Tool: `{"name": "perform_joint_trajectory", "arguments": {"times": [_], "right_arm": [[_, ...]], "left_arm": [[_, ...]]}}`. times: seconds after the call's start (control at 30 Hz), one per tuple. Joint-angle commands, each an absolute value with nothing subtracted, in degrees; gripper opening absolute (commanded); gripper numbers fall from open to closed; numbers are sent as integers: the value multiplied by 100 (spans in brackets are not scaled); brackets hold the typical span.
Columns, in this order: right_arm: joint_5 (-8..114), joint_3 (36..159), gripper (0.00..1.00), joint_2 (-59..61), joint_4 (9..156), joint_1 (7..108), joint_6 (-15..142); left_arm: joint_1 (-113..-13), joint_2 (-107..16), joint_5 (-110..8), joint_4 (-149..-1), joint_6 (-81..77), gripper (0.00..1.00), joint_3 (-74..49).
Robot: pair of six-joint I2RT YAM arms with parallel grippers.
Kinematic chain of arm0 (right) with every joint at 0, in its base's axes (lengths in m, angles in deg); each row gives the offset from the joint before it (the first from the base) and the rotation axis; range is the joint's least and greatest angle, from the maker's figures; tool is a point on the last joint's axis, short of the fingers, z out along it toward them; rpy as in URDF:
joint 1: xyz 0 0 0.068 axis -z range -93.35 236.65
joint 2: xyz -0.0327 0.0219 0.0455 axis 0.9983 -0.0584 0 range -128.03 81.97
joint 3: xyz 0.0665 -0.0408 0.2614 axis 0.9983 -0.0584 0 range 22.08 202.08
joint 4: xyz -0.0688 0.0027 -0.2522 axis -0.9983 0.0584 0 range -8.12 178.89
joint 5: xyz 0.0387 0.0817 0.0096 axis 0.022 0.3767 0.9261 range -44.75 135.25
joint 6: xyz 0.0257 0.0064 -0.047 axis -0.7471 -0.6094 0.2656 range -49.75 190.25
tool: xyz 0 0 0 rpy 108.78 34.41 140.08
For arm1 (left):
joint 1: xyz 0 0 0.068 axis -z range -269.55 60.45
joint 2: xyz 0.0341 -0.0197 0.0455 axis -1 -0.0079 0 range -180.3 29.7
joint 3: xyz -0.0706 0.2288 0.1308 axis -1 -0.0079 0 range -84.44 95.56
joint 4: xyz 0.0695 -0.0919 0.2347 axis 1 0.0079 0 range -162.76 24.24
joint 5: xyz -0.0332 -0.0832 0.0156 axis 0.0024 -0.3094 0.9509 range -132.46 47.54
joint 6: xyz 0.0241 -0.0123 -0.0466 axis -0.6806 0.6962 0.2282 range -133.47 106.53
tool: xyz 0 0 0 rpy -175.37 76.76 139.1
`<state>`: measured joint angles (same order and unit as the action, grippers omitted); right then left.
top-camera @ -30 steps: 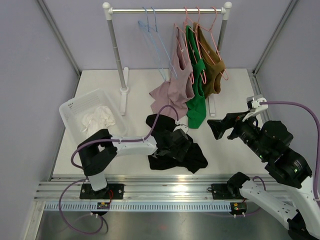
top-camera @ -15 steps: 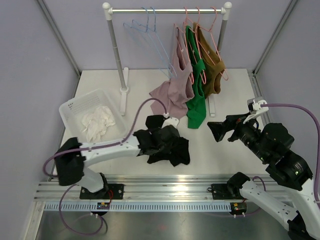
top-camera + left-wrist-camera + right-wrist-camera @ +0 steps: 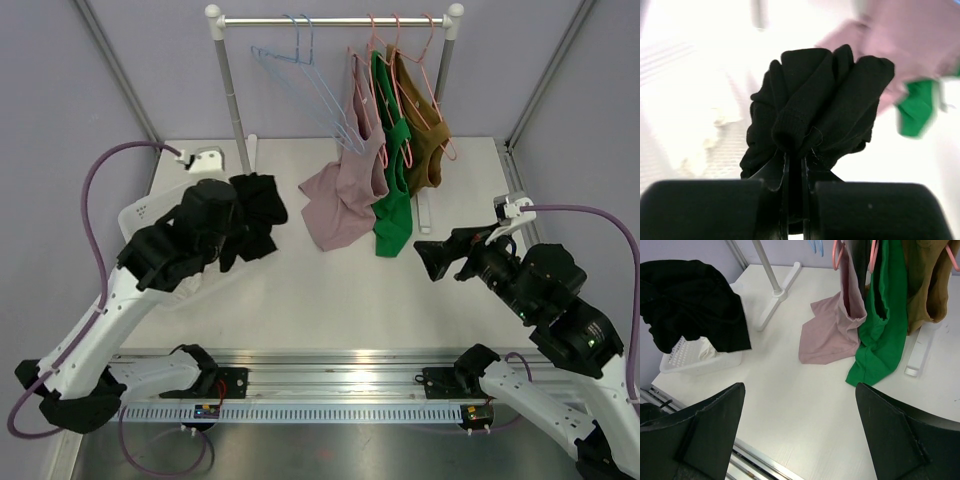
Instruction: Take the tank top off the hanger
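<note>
Top external view: the left gripper (image 3: 235, 218) is raised at the left of the frame, with the black tank top (image 3: 258, 208) bunched at its tip, off any hanger and hanging over the right edge of the white basket (image 3: 138, 214). On the rail (image 3: 335, 20) at the top, two blue hangers (image 3: 300, 75) swing bare. To their right hang a pink top (image 3: 345, 175), a green top (image 3: 393, 205) and a brown top (image 3: 425, 140); the pink one's hem lies on the table (image 3: 300, 290). The right gripper (image 3: 432, 258) hovers at centre right, clear of the garments.

Left wrist view: the two fingers (image 3: 865, 210) fill the bottom edge, pressed close together with a fold of the black fabric pinched in the narrow slit between them (the background is motion-blurred).

Right wrist view: the black garment hangs at upper left, draped just above the basket, where a white cloth (image 3: 702, 347) shows. The right gripper's own fingers sit in the two lower corners, spread wide with nothing between them.
</note>
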<state>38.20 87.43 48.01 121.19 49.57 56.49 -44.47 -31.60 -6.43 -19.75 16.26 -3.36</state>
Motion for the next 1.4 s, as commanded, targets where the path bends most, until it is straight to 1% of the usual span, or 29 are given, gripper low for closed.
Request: {"name": "perform_joint_trajectory", "arguments": {"times": [0.0, 0.07, 0.17, 0.2, 0.27, 0.3, 0.33, 0.37, 0.4, 0.43, 0.47, 0.5, 0.53, 0.57, 0.63, 0.7, 0.73, 0.77, 0.8, 0.83, 0.87, 0.9, 0.93, 1.0, 1.03, 1.1, 1.23, 1.3, 1.37], "right_arm": [[3682, 8932, 99, 4690, 11757, 4921, 5663], [3699, 8915, 100, 4664, 11722, 4921, 5698], [3690, 8897, 100, 4611, 11686, 4921, 5707], [3690, 8888, 99, 4585, 11652, 4921, 5707], [3734, 8844, 99, 4567, 11608, 4921, 5698], [3752, 8827, 99, 4550, 11547, 4921, 5707], [3778, 8801, 100, 4515, 11511, 4921, 5707], [3761, 8800, 99, 4479, 11485, 4921, 5715], [3717, 8818, 100, 4366, 11458, 4921, 5698], [3586, 8914, 99, 4269, 11449, 4921, 5655], [3480, 9010, 99, 4129, 11475, 4921, 5637], [3366, 9150, 99, 3788, 11624, 4930, 5610], [3139, 9474, 100, 3585, 11703, 4921, 5584], [3084, 9660, 100, 3374, 11765, 4921, 5619], [2953, 10212, 100, 2732, 11915, 4921, 5654], [2873, 10574, 96, 2093, 11941, 4921, 5829], [2742, 10932, 91, 1880, 11941, 4930, 5891], [2654, 11127, 90, 1651, 11933, 4930, 5996], [2531, 11338, 89, 1179, 11950, 4947, 6049], [2478, 11775, 86, 948, 11950, 4956, 6119], [2495, 12006, 84, 702, 11968, 5000, 6233], [2521, 12252, 83, 221, 12046, 5087, 6269], [2539, 12785, 82, -19, 12099, 5158, 6322], [2652, 13324, 79, -702, 12309, 5333, 6322], [2845, 13823, 79, -915, 12380, 5526, 6322], [3030, 14274, 78, -1459, 12477, 5659, 6383], [3329, 15750, 76, -2401, 12872, 5904, 6560], [3409, 16538, 70, -2981, 13136, 5993, 6559], [3497, 16920, 65, -3420, 13242, 6037, 6682]], "left_arm": [[-5435, -2981, -764, -1590, 1114, 0, 63], [-5833, -2963, -914, -1572, 930, 0, 151], [-6659, -2989, -1283, -1607, 745, 0, 170], [-7070, -2989, -1415, -1633, 649, 0, 126], [-7467, -2998, -1880, -1826, 517, 0, -172], [-7835, -3059, -2082, -1870, 507, 0, -260], [-7978, -3094, -2458, -1949, 481, 0, -348], [-8084, -3138, -2584, -2011, 437, 0, -523], [-8233, -3208, -2602, -2046, 463, 8, -594], [-8286, -3244, -2585, -2064, 481, 38, -656], [-8322, -3270, -2576, -2082, 489, 58, -787], [-8400, -3244, -2541, -2125, 533, 67, -841], [-8427, -3201, -2541, -2152, 560, 87, -885], [-8454, -3157, -2524, -2161, 595, 99, -929], [-8471, -2982, -2497, -2143, 604, 99, -956], [-8463, -2779, -2576, -2152, 560, 99, -1060], [-8463, -2656, -2767, -2213, 534, 99, -1131], [-8463, -2316, -2943, -2292, 490, 99, -1253], [-8463, -2130, -3180, -2415, 446, 99, -1420], [-8463, -1936, -3678, -2686, 411, 99, -1795], [-8463, -1473, -3884, -2836, 376, 99, -2034], [-8454, -1269, -4147, -3073, 367, 99, -2228], [-8454, -1032, -4175, -3162, 366, 99, -2621], [-8454, -479, -4036, -3285, 366, 99, -2932], [-8454, -345, -3809, -3347, 358, 99, -3090], [-8454, -64, -3710, -3391, 314, 99, -3398], [-8445, -80, -4087, -3435, 323, 99, -3452], [-8445, -167, -4123, -3418, 322, 99, -3460], [-8445, -186, -4202, -3444, 305, 99, -3469]]}}
